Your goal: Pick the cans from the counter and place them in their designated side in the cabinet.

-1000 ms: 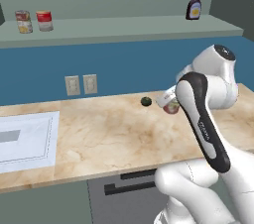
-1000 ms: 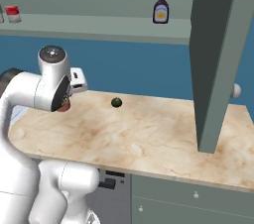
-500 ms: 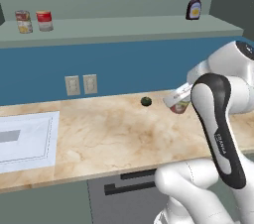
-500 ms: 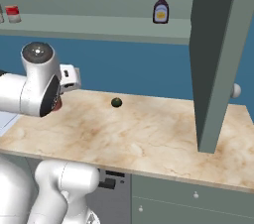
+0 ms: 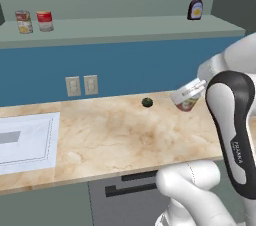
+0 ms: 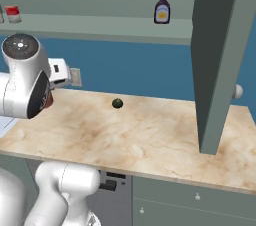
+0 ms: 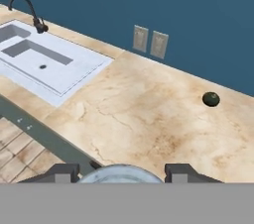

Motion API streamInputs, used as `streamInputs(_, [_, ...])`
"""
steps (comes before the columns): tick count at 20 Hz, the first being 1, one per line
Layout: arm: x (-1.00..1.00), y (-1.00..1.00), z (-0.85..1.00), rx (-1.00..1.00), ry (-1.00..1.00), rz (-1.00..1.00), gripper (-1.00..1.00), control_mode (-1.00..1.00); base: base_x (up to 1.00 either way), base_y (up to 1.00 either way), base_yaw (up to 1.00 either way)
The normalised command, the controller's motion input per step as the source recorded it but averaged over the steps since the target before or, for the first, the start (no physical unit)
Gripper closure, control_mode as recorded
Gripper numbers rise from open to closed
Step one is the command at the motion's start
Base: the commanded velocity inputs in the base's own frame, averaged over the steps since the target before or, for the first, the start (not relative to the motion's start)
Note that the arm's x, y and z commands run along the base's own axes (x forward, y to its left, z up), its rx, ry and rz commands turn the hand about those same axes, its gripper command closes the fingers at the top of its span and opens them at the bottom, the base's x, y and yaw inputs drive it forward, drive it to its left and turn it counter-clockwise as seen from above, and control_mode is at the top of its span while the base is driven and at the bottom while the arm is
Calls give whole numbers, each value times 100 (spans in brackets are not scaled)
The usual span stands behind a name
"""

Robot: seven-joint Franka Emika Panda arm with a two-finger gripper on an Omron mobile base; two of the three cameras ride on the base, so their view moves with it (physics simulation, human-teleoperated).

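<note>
Gripper (image 7: 121, 172) is clamped on a can (image 5: 188, 98), the short one w/ grey band and orange-red label, tilted and held up off the counter (image 5: 115, 135) at abt 3 o'clock in the left base view; from the hand view I just see its silver top between the two finger tips. Cabinet ledge (image 5: 125, 27) sits above the blue wall; two cans (image 5: 34, 21) mark its far end at 10 o'clock, sauce bottle (image 5: 195, 4) stands at 1 o'clock. To do this well, I'd say: lift clear of the ledge lip first, level the can upright, swing across twd the tins, not the bottle. Mind the dark green lump (image 5: 147, 102) and the open cabinet door (image 6: 220, 55).
</note>
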Motion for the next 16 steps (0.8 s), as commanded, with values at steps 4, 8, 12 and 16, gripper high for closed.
streamInputs(4, [-22,11,29,2,-2,0,100,-100,0,0,0])
streamInputs(8, [-26,12,29,3,-3,1,100,-100,0,0,0])
streamInputs(12, [-21,12,26,3,-2,1,100,-100,0,0,0])
streamInputs(16, [-20,12,22,3,-3,1,100,-100,0,0,0])
